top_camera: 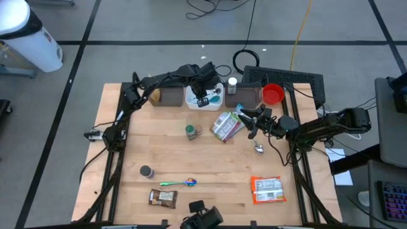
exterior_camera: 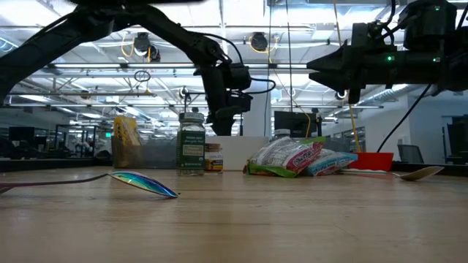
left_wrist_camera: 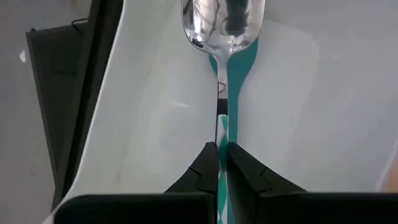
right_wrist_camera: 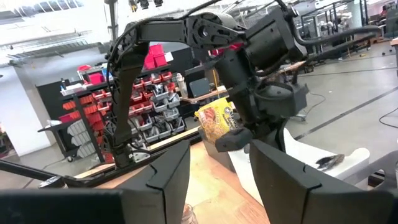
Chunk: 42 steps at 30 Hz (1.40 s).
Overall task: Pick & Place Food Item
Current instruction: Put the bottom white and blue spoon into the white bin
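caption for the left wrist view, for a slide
Left gripper shut on a teal-handled spoon, holding it over a white tray.

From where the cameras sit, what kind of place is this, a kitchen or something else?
Probably a robotics lab or workshop, not a kitchen: exposed ceiling lights and ducts, shelves of red parts bins, and taped lines on a grey floor with cables running around the wooden table.

Four spoons (top_camera: pixel 179 183), five snack packets (top_camera: pixel 267 189), four jars (top_camera: pixel 191 131), one red bowl (top_camera: pixel 273 95)
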{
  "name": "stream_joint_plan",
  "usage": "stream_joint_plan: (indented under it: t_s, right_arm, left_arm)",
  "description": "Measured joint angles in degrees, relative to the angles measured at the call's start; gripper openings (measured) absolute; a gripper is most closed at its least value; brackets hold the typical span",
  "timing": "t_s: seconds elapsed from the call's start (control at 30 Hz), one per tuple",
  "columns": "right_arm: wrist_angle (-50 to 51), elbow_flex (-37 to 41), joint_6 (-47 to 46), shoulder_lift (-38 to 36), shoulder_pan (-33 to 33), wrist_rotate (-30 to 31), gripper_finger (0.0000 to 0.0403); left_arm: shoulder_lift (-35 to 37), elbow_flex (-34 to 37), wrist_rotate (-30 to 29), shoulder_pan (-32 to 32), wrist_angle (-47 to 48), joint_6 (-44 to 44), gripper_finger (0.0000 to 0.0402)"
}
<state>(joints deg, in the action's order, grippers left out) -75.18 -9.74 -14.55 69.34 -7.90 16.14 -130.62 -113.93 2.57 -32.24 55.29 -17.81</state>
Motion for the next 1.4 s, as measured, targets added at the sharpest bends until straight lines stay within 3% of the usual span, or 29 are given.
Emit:
stream_joint_plan:
  t_s: [1.07,1.4]
  right_arm:
    - [-0.2,0.0,0.2,0.0,0.0,0.0,0.0155]
    - [0.1,0.0,0.5,0.0,0.0,0.0,0.0155]
  left_arm:
    - [-4.1,0.0,0.9,-0.3,1.7,-0.5,0.0012]
    - [-4.1,0.0,1.0,-0.3,1.6,-0.5,0.007]
